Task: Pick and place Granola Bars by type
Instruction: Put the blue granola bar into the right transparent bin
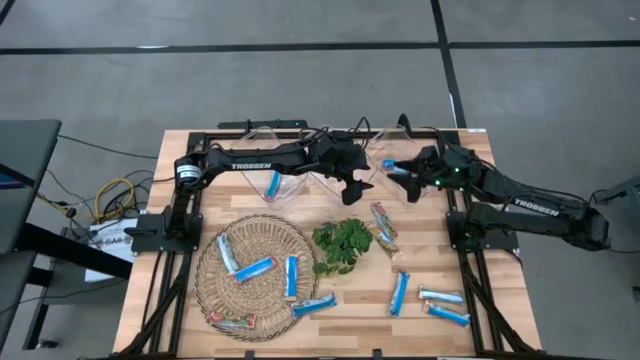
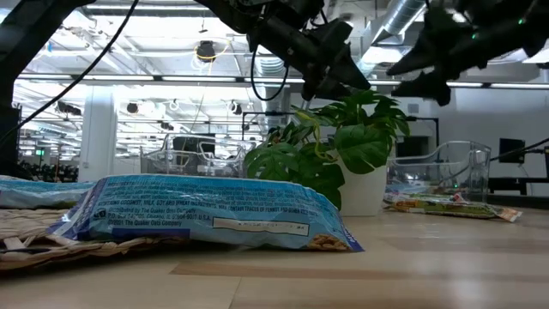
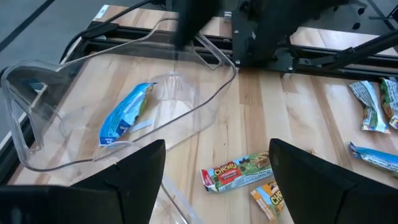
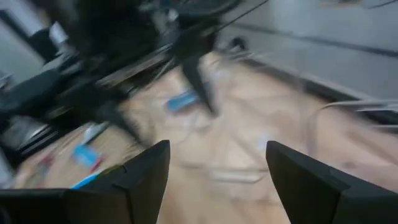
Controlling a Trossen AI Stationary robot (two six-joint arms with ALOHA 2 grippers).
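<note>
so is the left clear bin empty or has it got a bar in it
Not empty: one blue bar lies inside the clear bin, seen in the high view.

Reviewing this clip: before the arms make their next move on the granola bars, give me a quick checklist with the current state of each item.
1. Left gripper free to grasp: ok, jaws open and nothing between them.
2. Right gripper free to grasp: ok, jaws open and nothing held.
3. Left clear bin holds one type only: ok, a single blue bar lies in it.
4. Right clear bin contents: ok, a single blue bar lies in it.
5. Bars left to sort: not ok, several remain in the wicker basket and loose on the table.
6. Leafy sprig clear of targets: not ok, multicoloured bars lie right beside it.
</note>
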